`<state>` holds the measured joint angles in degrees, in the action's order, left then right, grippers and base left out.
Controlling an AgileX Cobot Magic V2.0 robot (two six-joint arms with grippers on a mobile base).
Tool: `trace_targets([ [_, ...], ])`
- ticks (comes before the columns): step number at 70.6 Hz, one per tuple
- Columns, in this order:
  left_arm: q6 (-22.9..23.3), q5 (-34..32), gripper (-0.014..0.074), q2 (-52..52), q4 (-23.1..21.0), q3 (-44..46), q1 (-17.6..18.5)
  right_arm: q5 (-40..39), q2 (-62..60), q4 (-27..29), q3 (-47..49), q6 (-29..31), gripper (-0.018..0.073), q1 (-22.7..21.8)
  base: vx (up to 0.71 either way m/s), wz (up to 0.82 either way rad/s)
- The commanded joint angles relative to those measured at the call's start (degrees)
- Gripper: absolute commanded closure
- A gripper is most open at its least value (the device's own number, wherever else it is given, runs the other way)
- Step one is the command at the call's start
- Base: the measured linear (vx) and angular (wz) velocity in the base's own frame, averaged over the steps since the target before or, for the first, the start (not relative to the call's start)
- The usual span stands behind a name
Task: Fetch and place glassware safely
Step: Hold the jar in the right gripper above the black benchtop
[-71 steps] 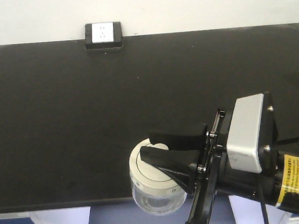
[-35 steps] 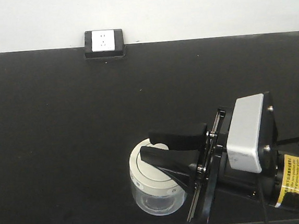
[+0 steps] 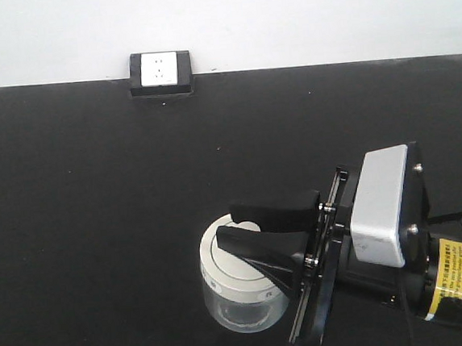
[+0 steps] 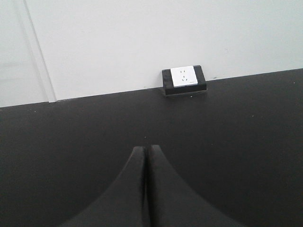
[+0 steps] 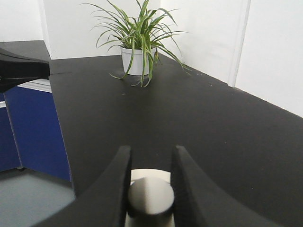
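The glassware is a small squat clear glass jar (image 3: pixel 239 311) with a cream-white lid (image 3: pixel 220 265). It is over the near part of the black tabletop (image 3: pixel 95 193). My right gripper (image 3: pixel 227 224) reaches in from the lower right and is shut on the lid's central knob (image 5: pixel 150 197). In the right wrist view its two black fingers (image 5: pixel 118 175) press the knob from both sides, with the lid (image 5: pixel 147 174) showing beyond. I cannot tell whether the jar touches the table. My left gripper (image 4: pixel 144 148) is shut and empty above the tabletop, and shows only in the two wrist views.
A black-framed white wall socket (image 3: pixel 160 70) sits at the table's back edge against the white wall; it also shows in the left wrist view (image 4: pixel 183 78). A potted green plant (image 5: pixel 137 42) stands at the table's far end. A blue cabinet front (image 5: pixel 28 123) lies beside the table.
The front view has moved toward the table. Its front edge and the blue floor area have dropped out of frame, so the jar now hangs over the tabletop. The right gripper's hold is unchanged.
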<state>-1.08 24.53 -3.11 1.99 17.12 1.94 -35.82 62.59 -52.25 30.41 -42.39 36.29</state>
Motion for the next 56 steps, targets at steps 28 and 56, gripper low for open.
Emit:
trace_targets([
  [28,0.18,-3.93,0.0603,-0.65,-0.21,1.41,0.06,-4.14,-0.8,2.28,1.74,0.3,0.056,0.02,0.0,0.0],
  [56,0.18,-3.93,0.0603,-0.65,-0.21,1.41,0.06,-4.14,-0.8,2.28,1.74,0.3,0.056,0.02,0.0,0.0],
])
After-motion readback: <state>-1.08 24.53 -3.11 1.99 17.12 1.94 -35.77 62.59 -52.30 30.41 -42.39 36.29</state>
